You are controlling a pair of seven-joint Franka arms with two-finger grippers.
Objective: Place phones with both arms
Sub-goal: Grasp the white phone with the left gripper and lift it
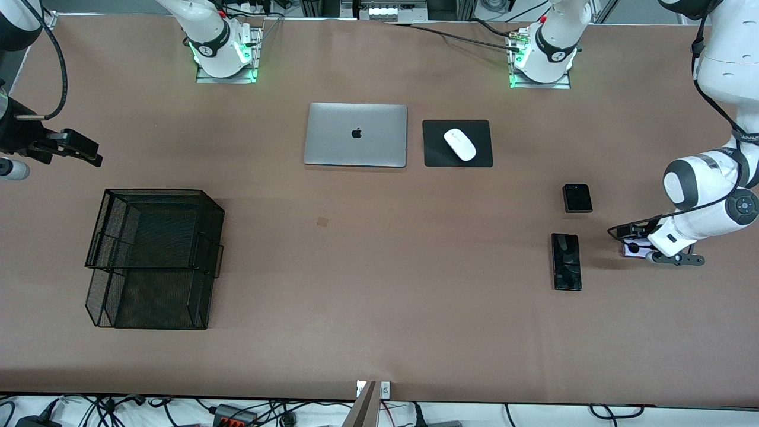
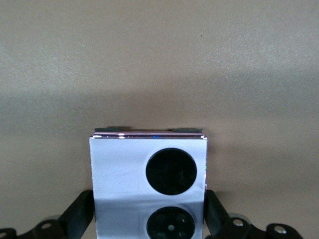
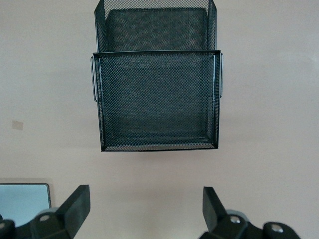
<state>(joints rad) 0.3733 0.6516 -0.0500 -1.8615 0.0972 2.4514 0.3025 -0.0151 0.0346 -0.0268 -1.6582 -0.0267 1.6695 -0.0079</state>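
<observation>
My left gripper (image 1: 630, 244) is low over the table at the left arm's end, open around the pinkish-white phone (image 1: 633, 249). In the left wrist view its fingers (image 2: 79, 211) are at both sides of this phone (image 2: 124, 174), which shows two black circles. The long slim black phone (image 1: 566, 261) lies flat beside it, toward the table's middle. The small squarish black phone (image 1: 577, 198) lies farther from the front camera than the slim one. My right gripper (image 1: 80, 148) is open and empty, up in the air at the right arm's end; it also shows in the right wrist view (image 3: 144, 201).
A black two-tier mesh tray (image 1: 118, 196) stands near the right arm's end, also in the right wrist view (image 3: 157, 99). A closed silver laptop (image 1: 356, 134) and a white mouse (image 1: 460, 144) on a black pad (image 1: 436, 155) lie between the arm bases.
</observation>
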